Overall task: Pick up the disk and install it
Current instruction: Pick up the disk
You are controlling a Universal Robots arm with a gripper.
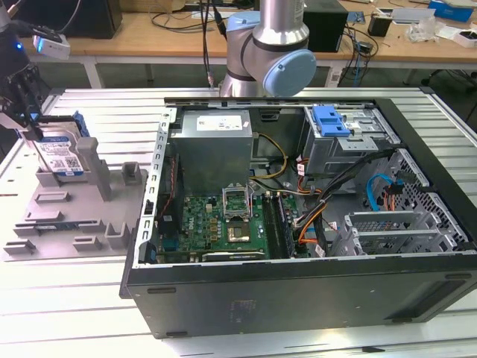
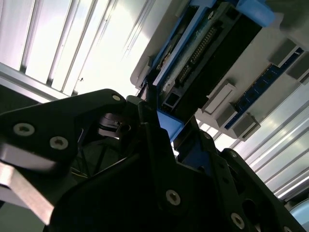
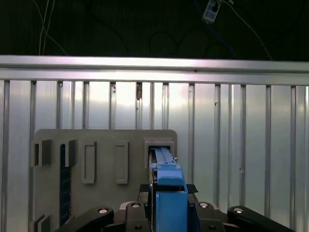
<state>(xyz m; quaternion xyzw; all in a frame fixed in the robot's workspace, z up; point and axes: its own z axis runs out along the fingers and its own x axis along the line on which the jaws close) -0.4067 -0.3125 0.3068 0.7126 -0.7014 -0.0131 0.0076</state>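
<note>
The disk [image 1: 61,155] stands on edge in a slot of the grey fixture [image 1: 67,216], at the exterior view's far left on the ribbed metal counter [image 1: 74,298], with its white-and-blue label facing the camera and its blue carrier frame showing along the top and side. The gripper [image 1: 28,123] hangs directly over the disk's upper edge, on the side toward the exterior view's left. In the first wrist view the disk [image 3: 170,198] is seen edge-on, its blue frame running straight out between the two black fingers [image 3: 146,188], which press against it on either side, while its far end sits in the fixture's [image 3: 104,145] slot. The second wrist view shows the same grip from the side: a finger [image 2: 147,113] lies against a blue corner of the frame, and the disk's [image 2: 207,48] connector edge reaches away toward the fixture. The open computer case [image 1: 298,298] lies well apart, toward the exterior view's right.
</note>
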